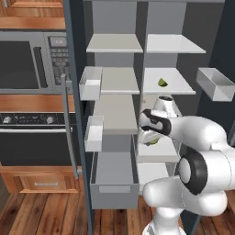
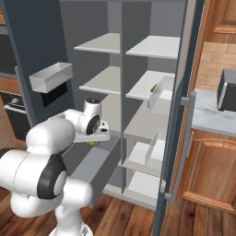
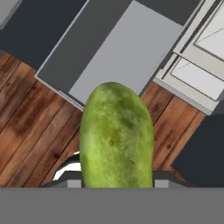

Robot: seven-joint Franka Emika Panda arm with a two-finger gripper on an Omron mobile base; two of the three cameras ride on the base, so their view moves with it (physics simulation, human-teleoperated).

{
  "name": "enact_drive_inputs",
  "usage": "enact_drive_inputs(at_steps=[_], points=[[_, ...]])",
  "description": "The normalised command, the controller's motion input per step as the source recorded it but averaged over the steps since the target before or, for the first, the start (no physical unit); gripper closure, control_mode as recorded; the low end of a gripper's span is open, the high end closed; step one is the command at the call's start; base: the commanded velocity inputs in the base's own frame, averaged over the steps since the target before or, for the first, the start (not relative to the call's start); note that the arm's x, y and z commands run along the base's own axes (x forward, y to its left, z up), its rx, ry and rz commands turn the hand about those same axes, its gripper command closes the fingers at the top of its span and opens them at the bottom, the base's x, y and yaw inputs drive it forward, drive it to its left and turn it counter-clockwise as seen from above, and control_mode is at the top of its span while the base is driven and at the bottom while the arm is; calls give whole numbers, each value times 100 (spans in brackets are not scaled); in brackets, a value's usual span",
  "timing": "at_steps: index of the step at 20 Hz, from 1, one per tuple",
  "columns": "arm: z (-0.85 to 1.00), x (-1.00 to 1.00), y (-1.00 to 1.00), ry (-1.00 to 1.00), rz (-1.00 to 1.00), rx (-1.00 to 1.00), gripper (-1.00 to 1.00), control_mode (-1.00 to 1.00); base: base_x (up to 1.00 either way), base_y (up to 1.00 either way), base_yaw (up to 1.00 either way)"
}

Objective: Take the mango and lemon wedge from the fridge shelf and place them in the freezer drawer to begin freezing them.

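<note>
Green-yellow mango sits clamped in the tool at frame centre, above the open freezer drawer at lower centre, not yet released; the lemon wedge waits on the fridge shelf, upper right

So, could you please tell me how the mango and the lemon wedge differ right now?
The mango is large, rounded and mottled green; the lemon wedge is tiny and wedge-shaped. The mango is held in the claw above the open freezer drawer; the lemon wedge lies on the fridge shelf. Both are yellow-green.
</note>
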Motion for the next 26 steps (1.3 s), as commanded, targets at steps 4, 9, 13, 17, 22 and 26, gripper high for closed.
enact_drive_inputs(at_steps=[4, 9, 13, 17, 22, 26], points=[[-86, 49, 17, 1, 30, 0, 100, -100, 0, 0, 0], [-81, 35, 15, 0, 28, 1, 100, -100, 0, 0, 0], [-87, 19, 19, 0, 22, 2, 100, -100, 0, 0, 0], [-72, 11, 26, 1, 17, 1, 100, -100, 0, 0, 0], [-56, 16, 15, 5, 11, 2, 100, -100, 0, 0, 0], [-53, 23, 5, 1, 11, 6, 100, -100, 0, 0, 0]])
